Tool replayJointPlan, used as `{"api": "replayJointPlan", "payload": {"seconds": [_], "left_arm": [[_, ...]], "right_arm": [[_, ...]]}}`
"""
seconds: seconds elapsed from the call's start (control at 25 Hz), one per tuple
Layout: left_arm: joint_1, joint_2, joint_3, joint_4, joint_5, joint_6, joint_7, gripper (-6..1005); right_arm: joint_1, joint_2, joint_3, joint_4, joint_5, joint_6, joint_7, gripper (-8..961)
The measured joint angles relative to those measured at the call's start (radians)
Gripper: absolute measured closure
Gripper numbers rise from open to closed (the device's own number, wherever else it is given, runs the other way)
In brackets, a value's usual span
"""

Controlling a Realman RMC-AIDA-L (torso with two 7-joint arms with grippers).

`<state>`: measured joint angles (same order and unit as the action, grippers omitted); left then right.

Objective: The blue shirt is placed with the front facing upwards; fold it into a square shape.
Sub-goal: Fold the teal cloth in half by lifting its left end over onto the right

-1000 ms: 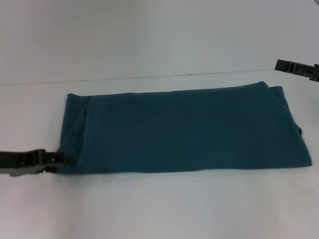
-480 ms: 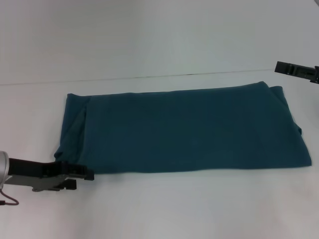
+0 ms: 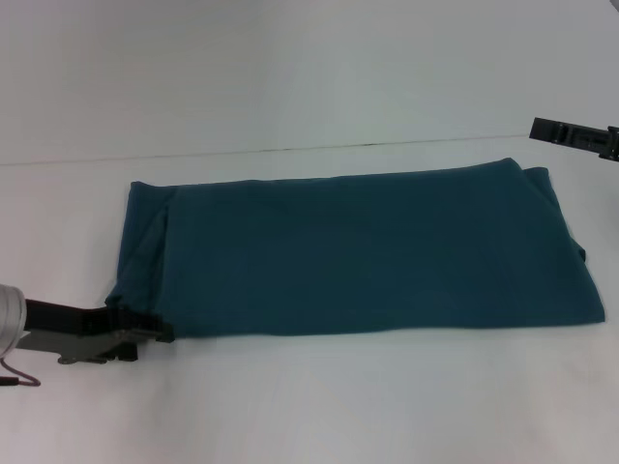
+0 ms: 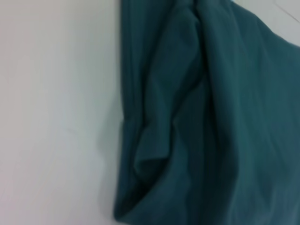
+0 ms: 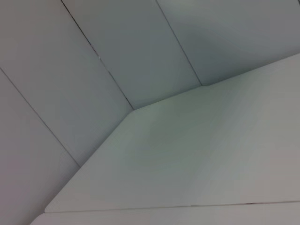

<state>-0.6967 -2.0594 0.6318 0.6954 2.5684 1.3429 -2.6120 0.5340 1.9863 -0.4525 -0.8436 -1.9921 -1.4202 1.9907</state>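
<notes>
The blue shirt lies on the white table as a long, flat band running left to right, with a folded-in layer at its left end. No lettering shows on it. My left gripper is low at the shirt's near left corner, its tips touching the cloth edge. The left wrist view shows bunched folds of the blue shirt beside bare table. My right gripper is parked at the far right, raised above the shirt's right end and apart from it.
A seam in the table runs just behind the shirt, with more white table beyond it. In the right wrist view there is only the wall panels and a stretch of table.
My left gripper came in from the left edge, dropped toward the front and reached right past the shirt's corner. It has since pulled back slightly onto the corner. The right arm stayed put.
</notes>
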Motion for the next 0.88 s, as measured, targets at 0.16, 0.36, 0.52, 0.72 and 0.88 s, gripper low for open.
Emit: {"api": "replayJointPlan", "payload": {"seconds": [0.16, 0.36, 0.52, 0.72, 0.88], "left_arm": [[0.000, 0.000, 0.000, -0.002, 0.000, -0.010, -0.008, 361], [-0.003, -0.001, 0.000, -0.003, 0.002, -0.031, -0.015, 360], [-0.010, -0.001, 0.003, -0.020, 0.003, -0.049, -0.015, 360], [-0.016, -0.001, 0.019, -0.028, 0.011, -0.071, -0.015, 361], [-0.018, -0.001, 0.022, -0.027, 0.012, -0.080, -0.017, 365]], "right_arm": [[0.002, 0.000, 0.000, 0.000, 0.001, -0.002, 0.000, 44], [0.003, 0.000, 0.002, 0.000, 0.001, -0.003, 0.000, 43], [0.003, 0.000, 0.003, -0.001, 0.001, -0.003, 0.000, 43], [0.003, 0.000, 0.006, -0.001, 0.002, -0.002, 0.000, 43], [0.004, 0.000, 0.005, -0.002, 0.004, -0.002, 0.000, 43]]}}
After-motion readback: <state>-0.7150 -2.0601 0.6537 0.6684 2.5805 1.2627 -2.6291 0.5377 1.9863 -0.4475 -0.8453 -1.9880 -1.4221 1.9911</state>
